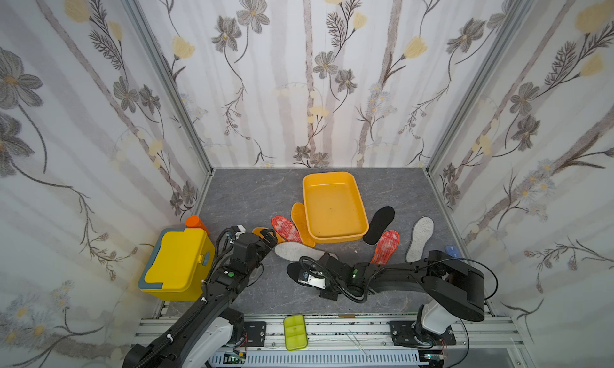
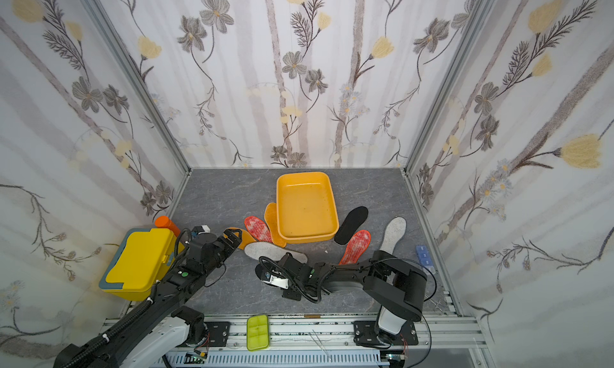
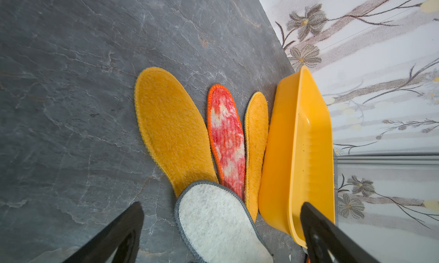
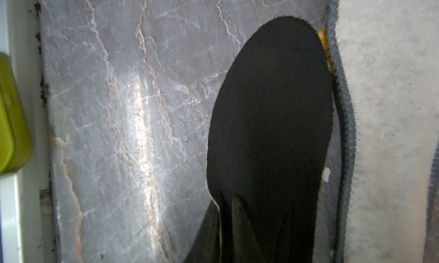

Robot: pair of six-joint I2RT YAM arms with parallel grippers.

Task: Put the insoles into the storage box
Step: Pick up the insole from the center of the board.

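Insoles (image 1: 285,228) crowd storage box (image 1: 329,174); left fingers (image 3: 114,235) splayed, right fingers (image 4: 242,233) apparently pinching black insole (image 4: 273,119).

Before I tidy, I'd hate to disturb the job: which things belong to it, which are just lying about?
Job: flat foot-shaped insoles: black, grey-white felt, red-orange speckled, orange-yellow; shallow yellow-orange plastic tray.
Lying about: yellow lidded box, lime-green tray, orange cylinder.

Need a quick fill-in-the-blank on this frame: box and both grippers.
The storage box is ___.
The black insole is pinched by the ___ gripper.
The left gripper stands ___.
Missing words: empty; right; open.
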